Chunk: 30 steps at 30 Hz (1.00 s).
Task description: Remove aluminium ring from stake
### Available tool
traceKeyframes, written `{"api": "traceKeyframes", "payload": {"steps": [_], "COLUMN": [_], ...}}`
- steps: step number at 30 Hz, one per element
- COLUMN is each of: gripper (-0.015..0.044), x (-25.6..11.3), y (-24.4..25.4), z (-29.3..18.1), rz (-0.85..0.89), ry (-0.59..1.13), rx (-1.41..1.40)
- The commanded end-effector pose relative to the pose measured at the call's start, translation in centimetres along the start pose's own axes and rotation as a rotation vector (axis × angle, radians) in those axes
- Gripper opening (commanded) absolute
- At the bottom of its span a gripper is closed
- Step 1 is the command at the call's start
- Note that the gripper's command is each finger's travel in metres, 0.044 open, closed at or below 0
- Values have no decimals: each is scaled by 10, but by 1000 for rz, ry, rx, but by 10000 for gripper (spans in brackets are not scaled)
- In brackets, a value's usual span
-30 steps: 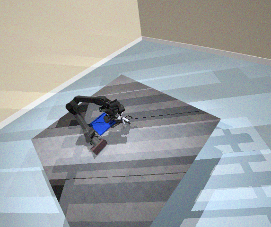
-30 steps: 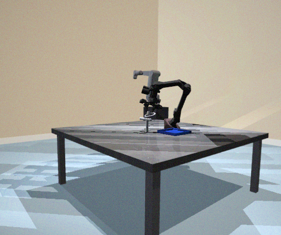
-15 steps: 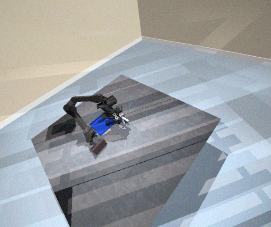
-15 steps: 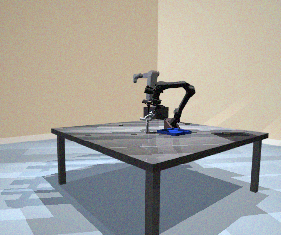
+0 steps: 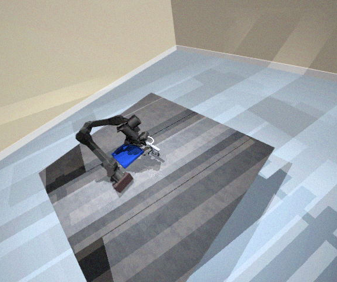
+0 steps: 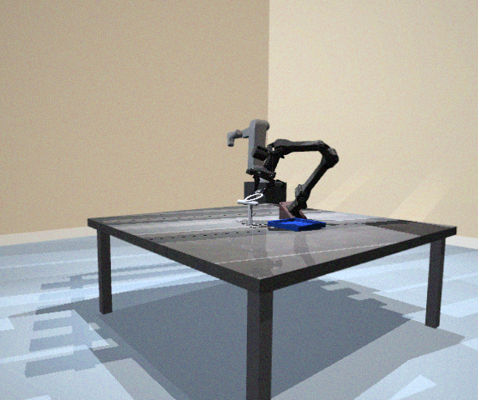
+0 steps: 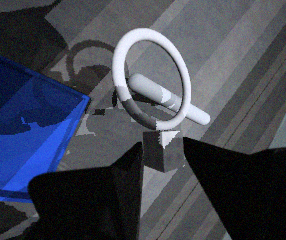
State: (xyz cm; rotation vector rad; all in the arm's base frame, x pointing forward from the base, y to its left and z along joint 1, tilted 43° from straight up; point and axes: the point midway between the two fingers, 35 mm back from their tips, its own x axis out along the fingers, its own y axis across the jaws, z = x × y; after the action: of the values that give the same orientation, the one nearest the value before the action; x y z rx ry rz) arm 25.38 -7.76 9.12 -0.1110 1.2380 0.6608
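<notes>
Ring (image 5: 153, 140) (image 6: 254, 197) (image 7: 185, 81) tilted at cross-bar (image 5: 153, 146) (image 6: 247, 202) (image 7: 200, 116) height, projecting beyond our pincer (image 5: 146, 141) (image 6: 259, 191) (image 7: 161, 144), which pinches its tab (image 7: 162, 151); tray (image 5: 127, 157) (image 6: 297, 225) (image 7: 43, 150) lies to one side. We judge it nearly free.

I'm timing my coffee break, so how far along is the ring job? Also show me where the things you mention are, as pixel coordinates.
Looks done: the ring (image 5: 153, 140) (image 6: 254, 197) (image 7: 186, 82) appears clear above the cross-bar (image 5: 153, 146) (image 6: 247, 202) (image 7: 198, 114). In hand: the end effector (image 7: 161, 144) grips its tab. Left: lay it flat in the blue tray (image 5: 129, 159) (image 6: 297, 225) (image 7: 54, 170), release, withdraw.
</notes>
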Motion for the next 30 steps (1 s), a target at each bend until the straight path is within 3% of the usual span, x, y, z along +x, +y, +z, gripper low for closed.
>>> {"api": "traceKeyframes", "payload": {"steps": [1,24,30], "gripper": [0,0,0], "x": [-5,-26,-24], "y": [3,21,28], "z": [0,1,6], "rz": [-47,-321,-305], "ry": [29,92,96], "rx": [75,499,485]}}
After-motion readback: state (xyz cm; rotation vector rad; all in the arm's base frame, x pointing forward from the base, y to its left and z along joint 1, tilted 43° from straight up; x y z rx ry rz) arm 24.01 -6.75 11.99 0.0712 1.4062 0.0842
